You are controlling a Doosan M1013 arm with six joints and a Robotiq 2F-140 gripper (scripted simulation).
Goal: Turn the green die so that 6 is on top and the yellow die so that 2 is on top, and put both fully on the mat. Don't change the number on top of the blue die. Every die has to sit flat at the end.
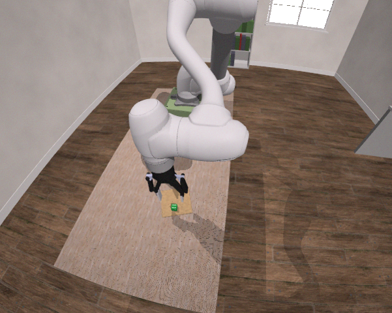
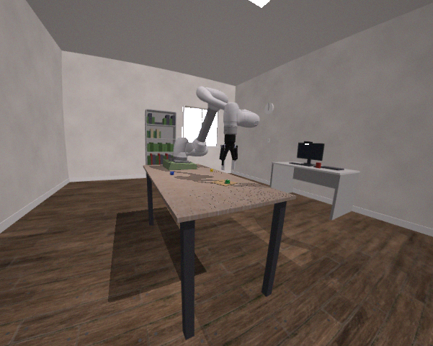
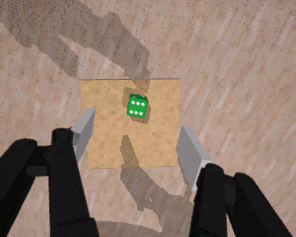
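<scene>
The green die point(image 1: 173, 207) point(image 2: 227, 182) point(image 3: 137, 106) lies on the tan mat point(image 1: 167, 212) point(image 2: 220, 182) point(image 3: 104, 153), inside its edges, with six white pips on the face turned up in the wrist view. My gripper point(image 1: 171, 197) point(image 2: 228, 167) point(image 3: 137, 129) is open and empty, above the mat and clear of the die. The yellow die point(image 2: 211, 170) and the blue die point(image 2: 171, 173) stand on the table off the mat, farther back towards the robot's base. Their top numbers are too small to read, and both are out of sight in the wrist view and the top view.
The long wooden table point(image 1: 121, 242) point(image 2: 209, 201) carries the green base block point(image 1: 179, 109) point(image 2: 179, 164) of the arm at its far end. The arm hangs over the table's middle in the top view. A white desk point(image 2: 339, 176) with a monitor stands apart by the wall.
</scene>
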